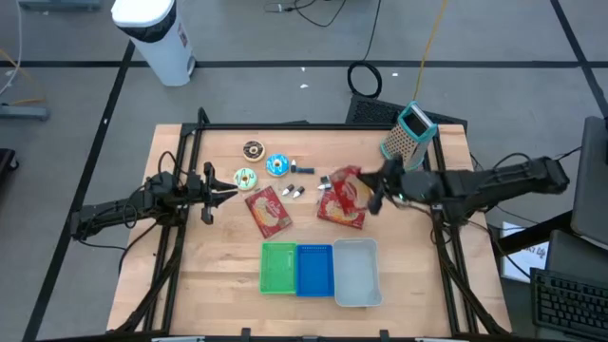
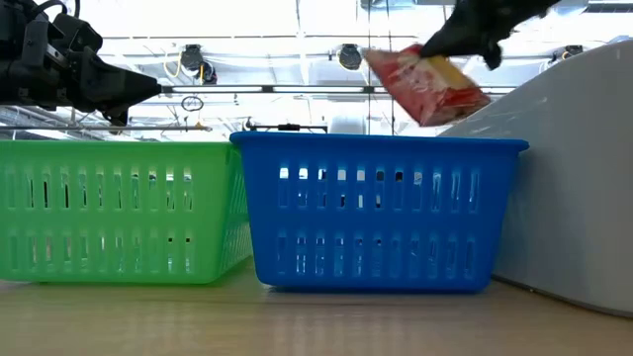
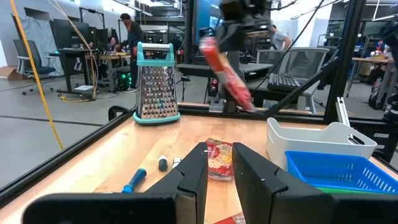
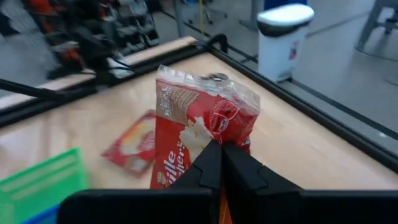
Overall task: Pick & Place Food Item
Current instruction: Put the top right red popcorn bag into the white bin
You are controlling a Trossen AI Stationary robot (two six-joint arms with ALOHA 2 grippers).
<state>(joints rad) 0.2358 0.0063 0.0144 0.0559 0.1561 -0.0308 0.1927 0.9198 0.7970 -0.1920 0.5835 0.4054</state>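
Bottom center of the high view: green basket, blue basket, grey bin in a row on the desk. Mid frame: red snack bag flat. Right gripper, jaws pinched on raised wafer bag. Left gripper at left, jaws narrow, empty. Upper right: grater.

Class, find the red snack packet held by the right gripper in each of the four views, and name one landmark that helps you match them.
High view: red snack packet right of centre, above the bins.
Low view: upper right, above the blue basket.
Left wrist view: top centre, hanging in the air.
Right wrist view: centre, pinched by the right gripper.
Shared landmark: the blue basket, seen in the high, low and left wrist views.
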